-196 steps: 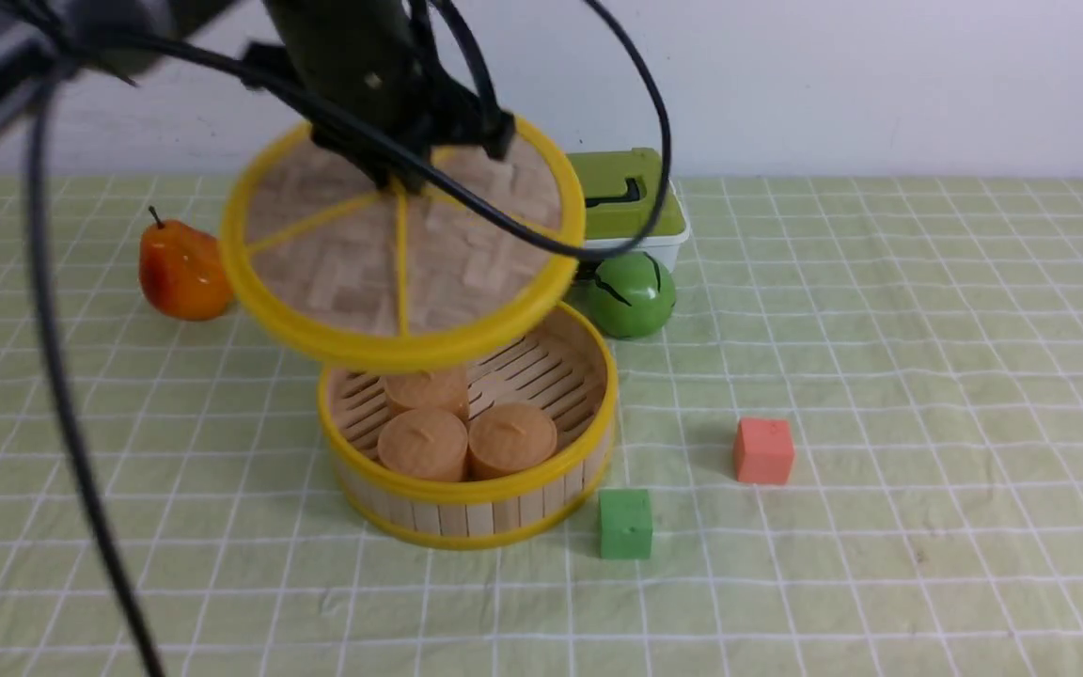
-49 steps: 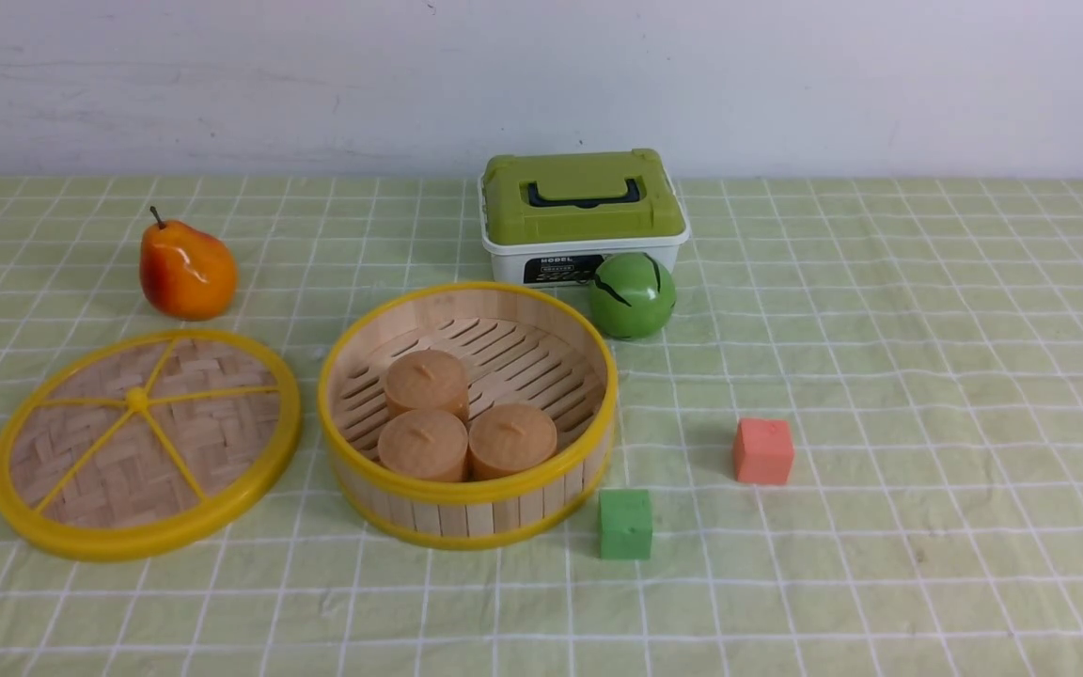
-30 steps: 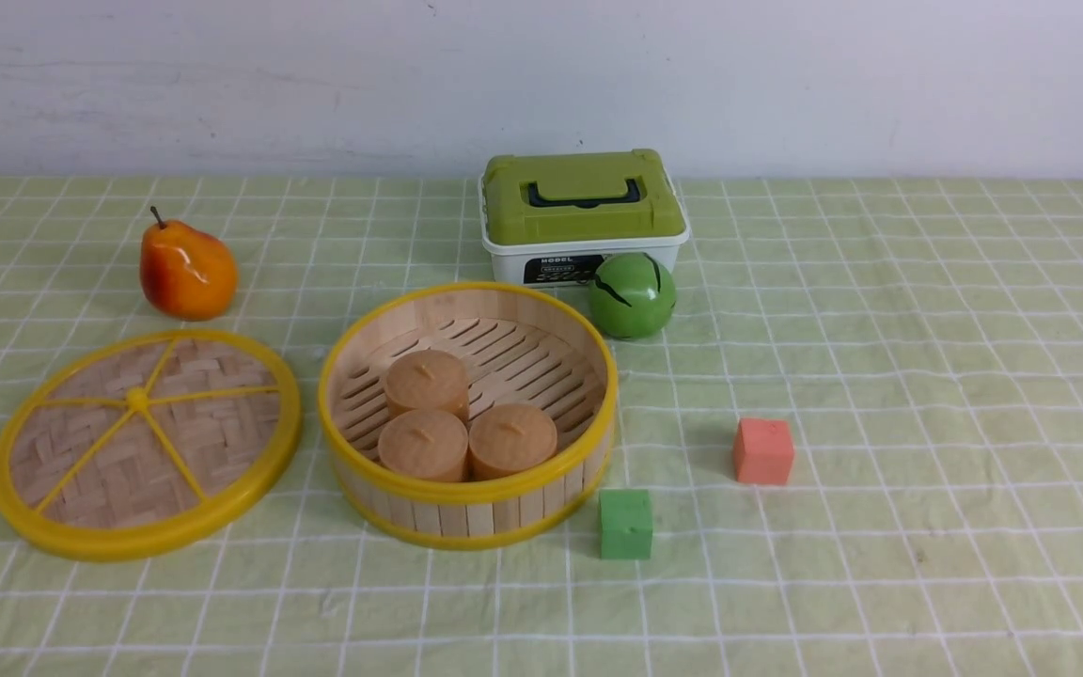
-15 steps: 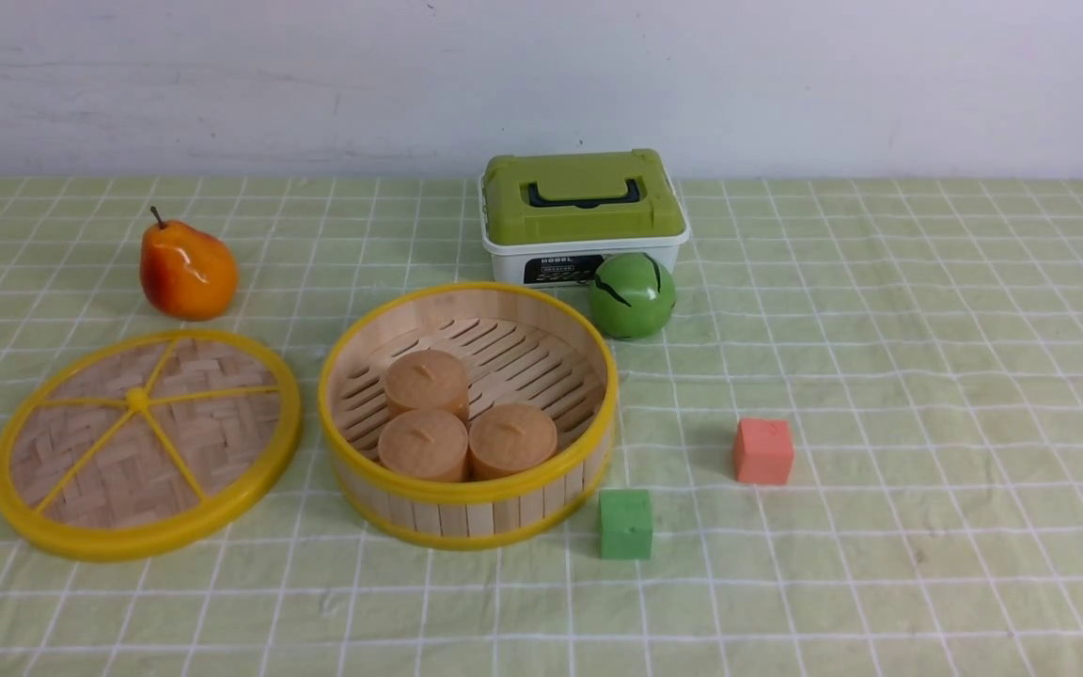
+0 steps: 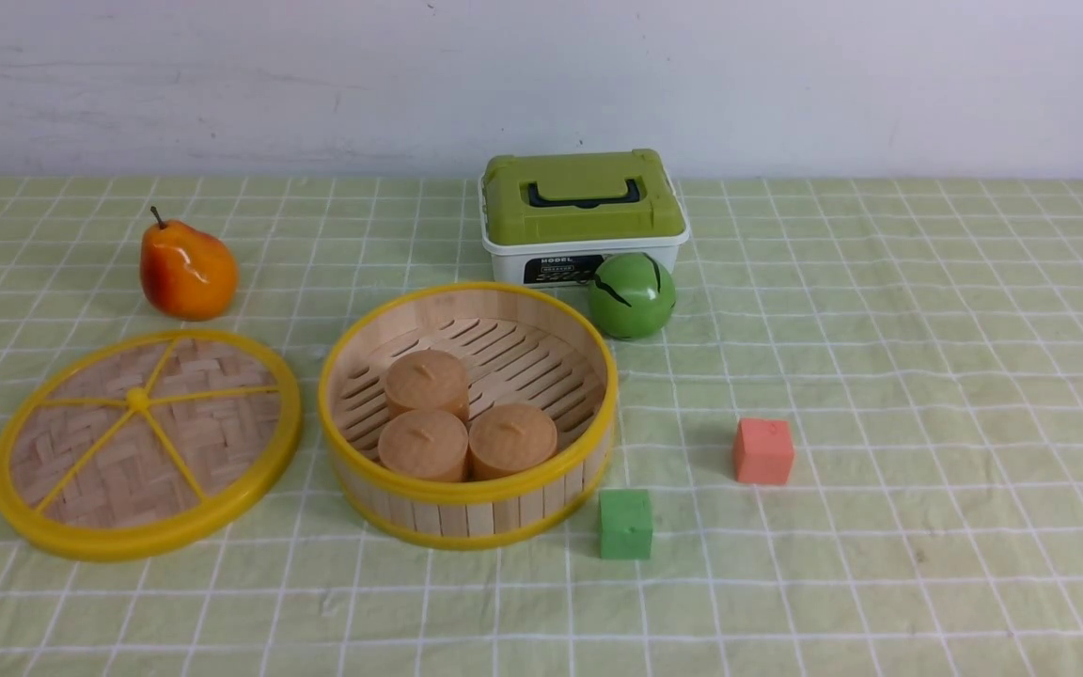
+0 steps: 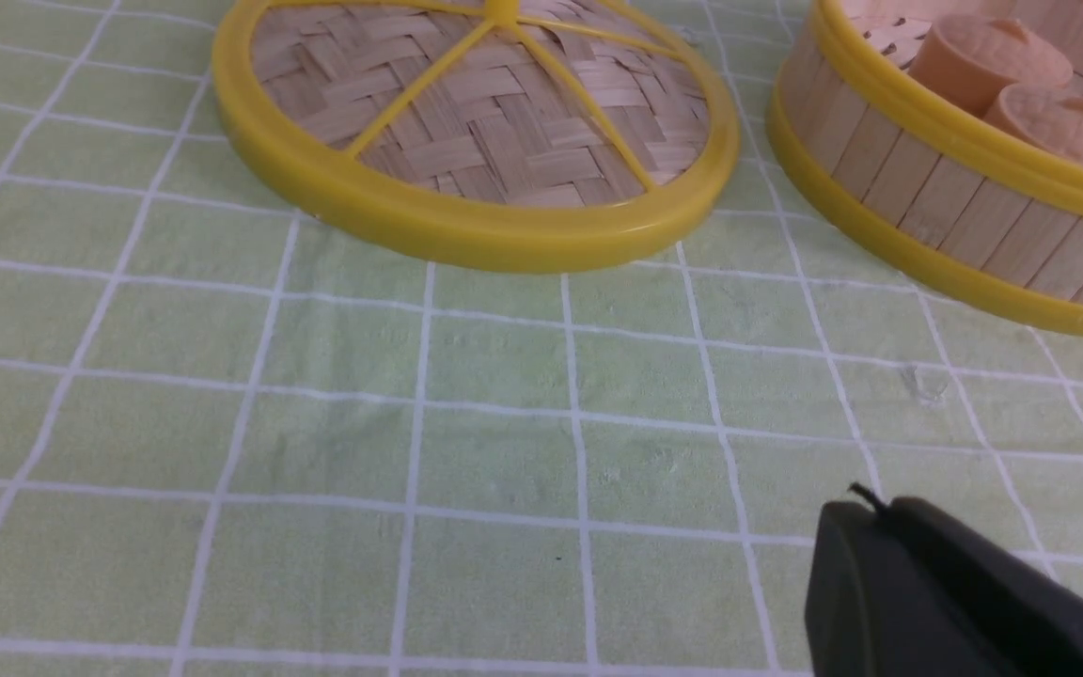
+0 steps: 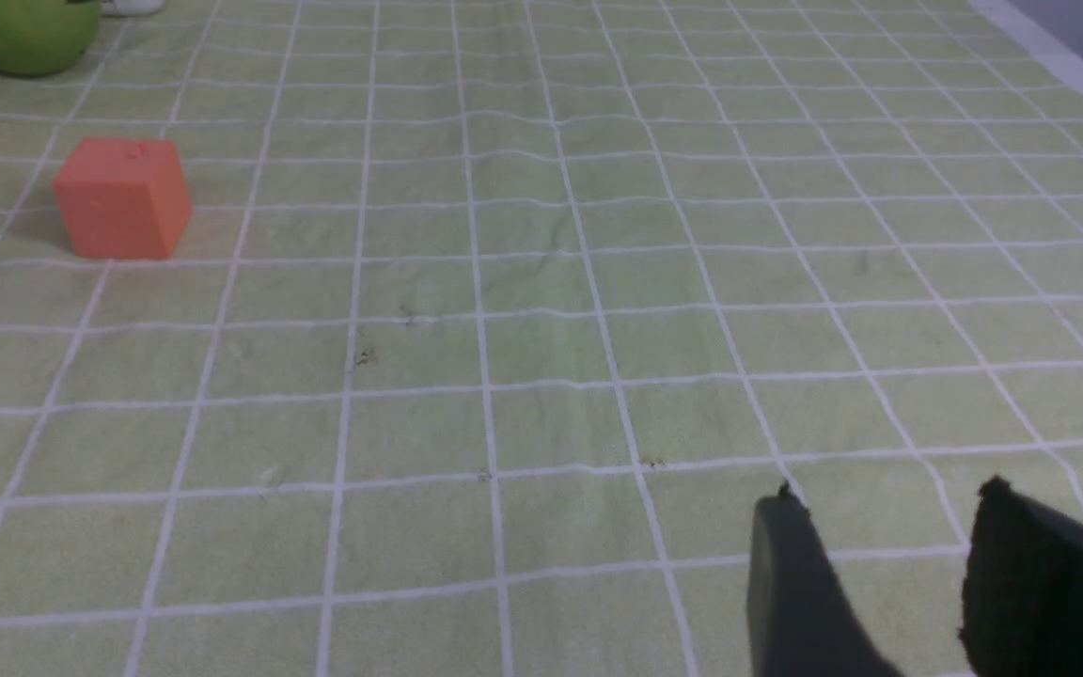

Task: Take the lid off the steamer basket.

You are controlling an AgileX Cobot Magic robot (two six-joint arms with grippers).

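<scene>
The lid (image 5: 145, 442), a woven bamboo disc with a yellow rim and spokes, lies flat on the cloth to the left of the steamer basket (image 5: 466, 489). The basket stands uncovered with three tan buns (image 5: 466, 423) inside. Neither arm shows in the front view. In the left wrist view my left gripper (image 6: 866, 512) hangs shut and empty over bare cloth, well short of the lid (image 6: 476, 122) and the steamer basket (image 6: 965, 197). My right gripper (image 7: 885, 498) is open over bare cloth, with nothing between its fingers.
An orange pear (image 5: 184, 271) sits behind the lid. A white box with a green lid (image 5: 581, 212) and a green ball (image 5: 632, 294) stand behind the basket. A green cube (image 5: 625, 524) and a red cube (image 5: 763, 450) lie to its right.
Several seconds ago my left gripper held the lid up over the basket; since then it has come to lie on the cloth and the arm has left the front view. Nothing moved in the last second.
</scene>
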